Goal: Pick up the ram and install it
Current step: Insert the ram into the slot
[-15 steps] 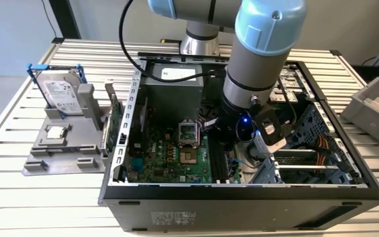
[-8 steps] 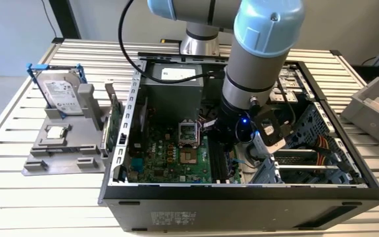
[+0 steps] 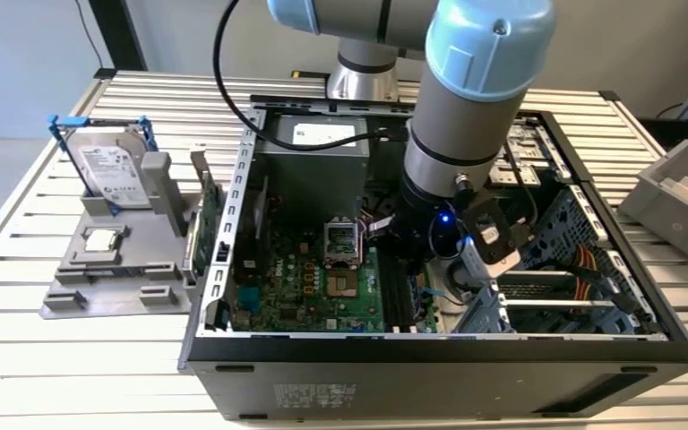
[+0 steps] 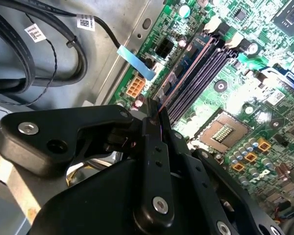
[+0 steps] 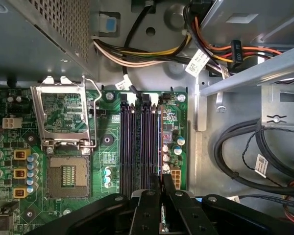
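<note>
My gripper is down inside the open computer case, over the motherboard's long black slots. Its black fingers are shut on the ram, a thin stick seen edge-on. The ram runs along the slot nearest the board's edge, beside the orange connector. Whether it sits in that slot or just above it I cannot tell. In the exterior view the arm's wrist partly hides the gripper and the ram. The other slots stand empty.
The open CPU socket lies beside the slots. Cable bundles and a metal drive cage crowd the other side. Outside the case, a grey holder carries a hard drive in a blue frame and a green card.
</note>
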### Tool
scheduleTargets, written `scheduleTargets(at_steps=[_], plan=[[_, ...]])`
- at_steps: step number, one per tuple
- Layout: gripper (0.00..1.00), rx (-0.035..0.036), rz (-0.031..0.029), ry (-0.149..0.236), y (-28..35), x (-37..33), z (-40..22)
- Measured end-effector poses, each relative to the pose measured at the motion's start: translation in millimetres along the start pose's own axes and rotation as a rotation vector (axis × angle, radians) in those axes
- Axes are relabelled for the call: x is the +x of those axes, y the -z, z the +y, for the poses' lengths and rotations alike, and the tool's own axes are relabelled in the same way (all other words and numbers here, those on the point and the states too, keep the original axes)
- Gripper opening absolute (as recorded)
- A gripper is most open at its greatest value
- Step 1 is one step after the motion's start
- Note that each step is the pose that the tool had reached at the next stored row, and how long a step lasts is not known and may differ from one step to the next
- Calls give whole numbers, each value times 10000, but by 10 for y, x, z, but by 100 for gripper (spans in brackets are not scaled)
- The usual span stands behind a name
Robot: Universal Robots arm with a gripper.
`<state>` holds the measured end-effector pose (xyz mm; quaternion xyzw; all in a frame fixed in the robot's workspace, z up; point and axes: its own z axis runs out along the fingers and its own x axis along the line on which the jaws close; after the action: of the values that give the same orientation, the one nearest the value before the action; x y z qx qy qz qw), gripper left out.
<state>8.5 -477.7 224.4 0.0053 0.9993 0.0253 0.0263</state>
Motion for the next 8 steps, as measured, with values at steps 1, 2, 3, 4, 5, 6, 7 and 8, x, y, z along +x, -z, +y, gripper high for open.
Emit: scheduleTargets(at_steps=[1, 2, 3, 4, 5, 6, 7, 8], plan=[[0, 7, 4, 54, 1, 4, 0], [0, 27, 10, 142, 2, 9, -1], [0, 39, 21, 154, 2, 10, -1], [0, 53, 44, 154, 0, 11, -1], [0, 70, 67, 153, -3, 12, -1], [0, 94, 91, 152, -8, 12, -1], [0, 122, 112, 153, -14, 13, -1], [0, 147, 129, 153, -21, 13, -2]])
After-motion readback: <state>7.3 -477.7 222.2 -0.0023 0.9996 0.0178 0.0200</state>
